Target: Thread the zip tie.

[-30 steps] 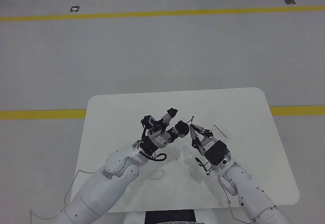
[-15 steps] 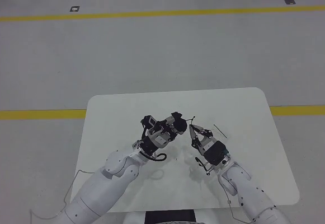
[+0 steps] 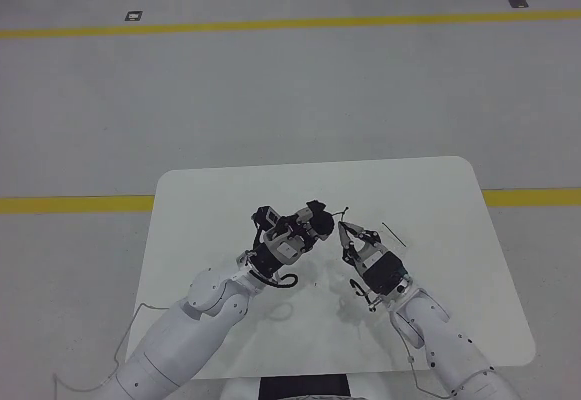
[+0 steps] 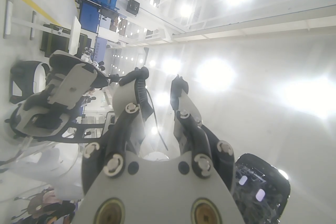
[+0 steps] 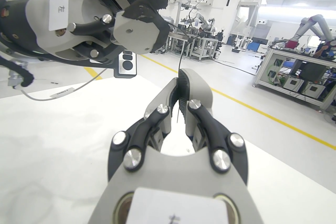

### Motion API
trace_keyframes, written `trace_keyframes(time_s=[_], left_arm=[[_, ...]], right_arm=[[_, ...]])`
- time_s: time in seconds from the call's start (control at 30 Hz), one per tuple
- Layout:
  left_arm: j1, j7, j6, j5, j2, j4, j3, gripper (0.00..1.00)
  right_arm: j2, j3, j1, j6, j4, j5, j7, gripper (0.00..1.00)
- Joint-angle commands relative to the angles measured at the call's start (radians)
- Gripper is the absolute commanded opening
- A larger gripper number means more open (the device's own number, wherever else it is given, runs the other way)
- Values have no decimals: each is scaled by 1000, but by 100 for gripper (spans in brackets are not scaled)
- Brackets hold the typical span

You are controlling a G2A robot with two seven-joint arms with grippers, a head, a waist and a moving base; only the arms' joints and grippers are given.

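Right claw [image 5: 179,78] is clamped on a thin black plastic zip tie [image 5: 181,59]. The strap stands up from its fingertips, held above the white tabletop [image 3: 220,200], and its upper end bends over toward the left claw [image 4: 160,83]. That claw's fingers stand narrowly apart, having drawn in from a wide spread a second ago. Both forearms angle inward, with the claws nearly tip to tip.

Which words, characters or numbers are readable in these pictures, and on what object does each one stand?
"左": white label on the left gripper.
Label on the right gripper: cut off by the picture edge, unreadable.
Floor tag: too small to read.
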Motion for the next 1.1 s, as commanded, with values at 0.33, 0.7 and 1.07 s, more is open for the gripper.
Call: trace_keyframes(time_s=[0.33,0.7,1.07], left_arm=[[0,0,0,0,0,0,0,18],[3,29,27,42,-2,-6,-3,7],[8,55,44,101,-5,-9,-11,30]], right_arm=[[-5,5,0,11,1,22,-6,0],[-7,6,1,6,1,16,-4,0],[-2,6,2,14,5,-6,-4,0]])
